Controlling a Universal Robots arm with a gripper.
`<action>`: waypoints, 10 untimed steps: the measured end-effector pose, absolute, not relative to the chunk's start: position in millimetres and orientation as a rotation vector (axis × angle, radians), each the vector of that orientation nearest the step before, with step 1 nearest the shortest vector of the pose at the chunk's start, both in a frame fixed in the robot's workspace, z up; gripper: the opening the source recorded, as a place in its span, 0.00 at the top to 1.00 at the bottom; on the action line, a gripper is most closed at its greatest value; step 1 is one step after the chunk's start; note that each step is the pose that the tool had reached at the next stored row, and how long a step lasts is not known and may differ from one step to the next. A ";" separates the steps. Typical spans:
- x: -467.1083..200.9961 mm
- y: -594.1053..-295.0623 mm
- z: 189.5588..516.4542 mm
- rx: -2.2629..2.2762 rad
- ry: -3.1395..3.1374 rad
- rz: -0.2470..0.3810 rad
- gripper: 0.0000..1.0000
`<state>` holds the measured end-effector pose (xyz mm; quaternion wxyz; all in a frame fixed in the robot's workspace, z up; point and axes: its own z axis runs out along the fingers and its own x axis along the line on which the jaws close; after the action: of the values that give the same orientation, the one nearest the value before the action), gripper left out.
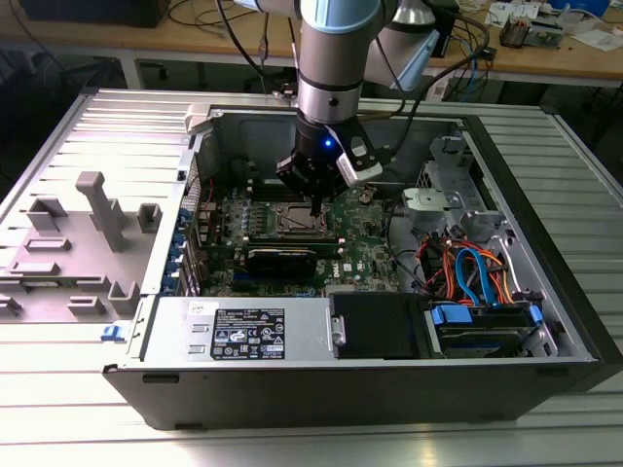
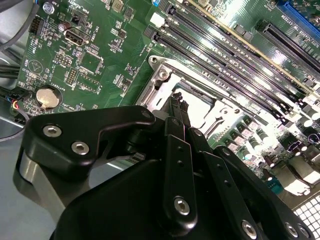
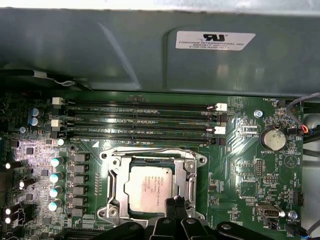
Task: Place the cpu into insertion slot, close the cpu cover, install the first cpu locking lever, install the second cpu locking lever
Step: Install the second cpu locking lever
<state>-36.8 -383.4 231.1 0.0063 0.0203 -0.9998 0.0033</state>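
With the cpu [image 3: 148,189] already seated in its socket at the motherboard's [image 3: 240,170] middle and the cpu cover [image 3: 187,170] framing it, our gripper [image 3: 176,206], fingertips pinched narrow, should press squarely at the socket's edge.

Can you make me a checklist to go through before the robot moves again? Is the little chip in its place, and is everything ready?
1. cpu lying flat in its socket: ok.
2. cpu cover shut over the chip: cannot tell.
3. pincer at the socket's edge, by the chip: ok.
4. Pincer empty, fingers together: ok.
5. Locking levers hooked down: cannot tell.
6. motherboard around the socket free of loose bits: ok.
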 end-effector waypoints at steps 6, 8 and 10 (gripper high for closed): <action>-36.8 -383.3 237.5 0.064 -3.128 0.010 0.89; -36.7 -383.3 237.7 0.064 -3.128 0.009 0.89; -36.7 -383.6 237.9 0.064 -3.128 0.010 0.89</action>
<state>-36.7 -383.6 237.9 0.0067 0.0203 -0.9998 0.0032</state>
